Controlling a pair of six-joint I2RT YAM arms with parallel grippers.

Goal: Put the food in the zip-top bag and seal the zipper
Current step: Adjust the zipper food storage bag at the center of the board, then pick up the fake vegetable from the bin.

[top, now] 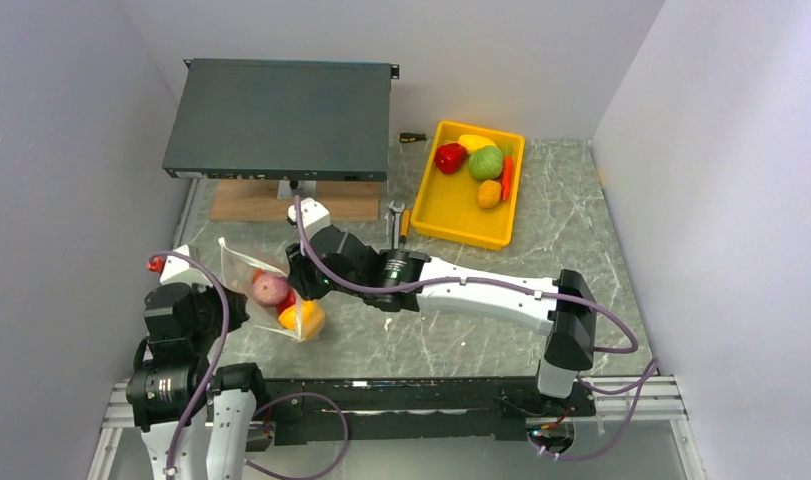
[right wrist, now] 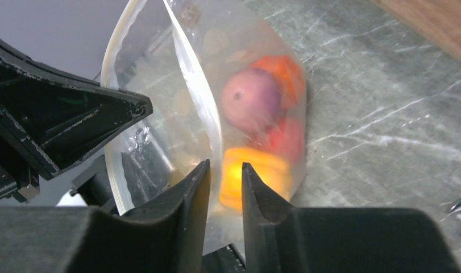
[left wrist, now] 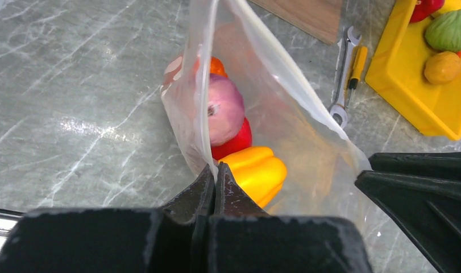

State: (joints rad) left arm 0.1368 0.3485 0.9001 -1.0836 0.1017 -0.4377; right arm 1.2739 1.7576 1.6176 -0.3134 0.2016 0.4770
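Bag point(left wrist: 296, 131) mouth gapes, zipper point(left wrist: 203, 85) pinched in left tool point(left wrist: 215, 170).

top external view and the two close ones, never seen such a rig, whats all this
Two robot arms are bolted at the near edge of the table. The wide picture looks down from above and behind them; each close-up comes from a wrist camera. On the table: a yellow tray with toy food, a grey box, a wrench. The left tool is shut on the rim of the zip-top bag, which holds a purple onion, a yellow pepper and more. The right tool has the rim between its fingers; a gap shows, so I cannot tell if it grips.
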